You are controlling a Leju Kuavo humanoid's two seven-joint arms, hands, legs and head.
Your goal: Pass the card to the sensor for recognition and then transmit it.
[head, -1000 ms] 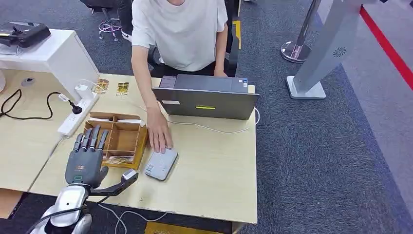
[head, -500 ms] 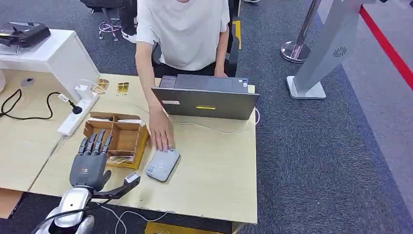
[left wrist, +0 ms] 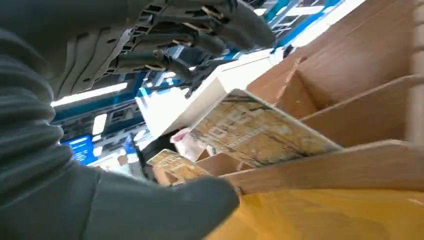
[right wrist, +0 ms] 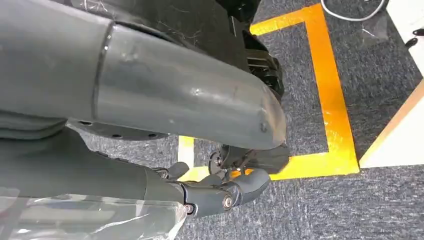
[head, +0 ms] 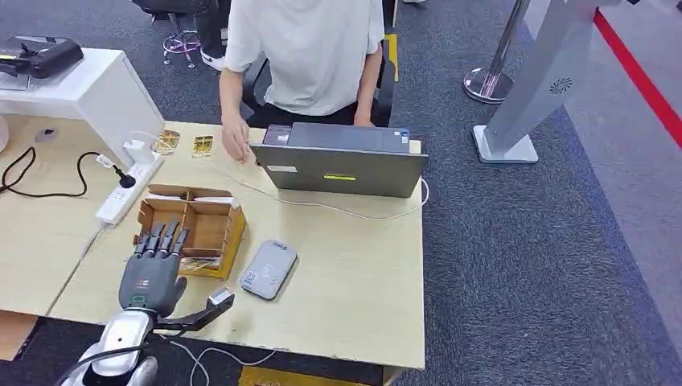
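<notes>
This looks like an office. A person (head: 310, 52) sits at a wooden counter (head: 354, 281) with a laptop (head: 342, 161). A power strip (head: 129, 191) lies there too. The floor has grey carpet (head: 523, 265) with tape lines.

Left hand (head: 149, 277) dark grey with a red mark — silver forearm, black cable trailing.

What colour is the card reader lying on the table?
Light grey; the card reader shows best in the head view.
</notes>
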